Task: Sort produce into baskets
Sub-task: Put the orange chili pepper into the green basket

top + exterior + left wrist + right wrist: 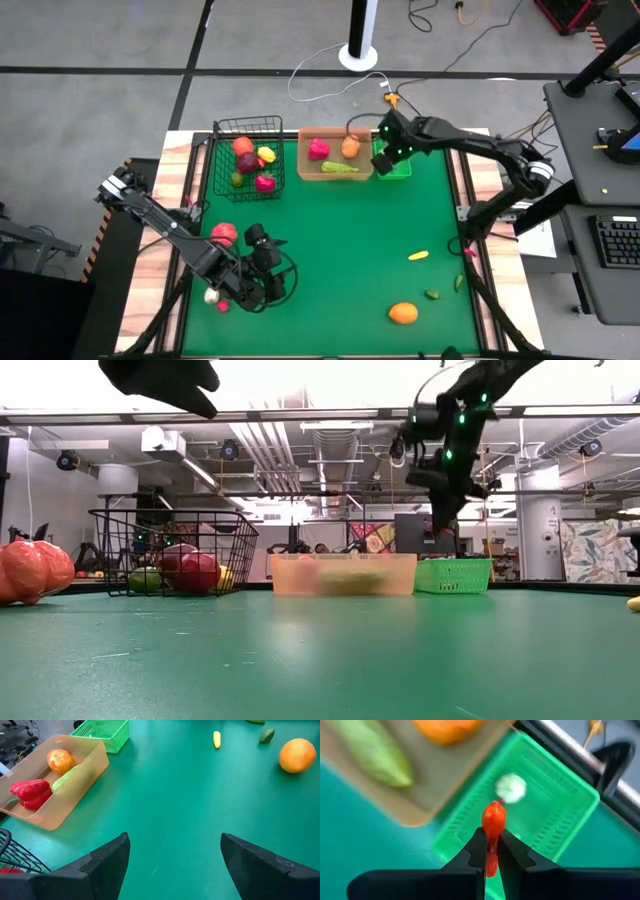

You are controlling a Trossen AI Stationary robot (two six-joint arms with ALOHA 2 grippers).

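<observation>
The right gripper (491,851) pinches a small red chilli (493,827) directly above the green bin (555,805), where a pale round piece (510,787) lies. At nine o'clock of the bin in the high view, touching it, sits the tan tray (310,170), and farther that way the wire basket (221,172). The left gripper (172,862) hangs spread and empty over the green mat (350,250) at seven o'clock. An orange (403,313) lies at five o'clock. Beyond the table the low view shows ceiling ducts (320,445).
</observation>
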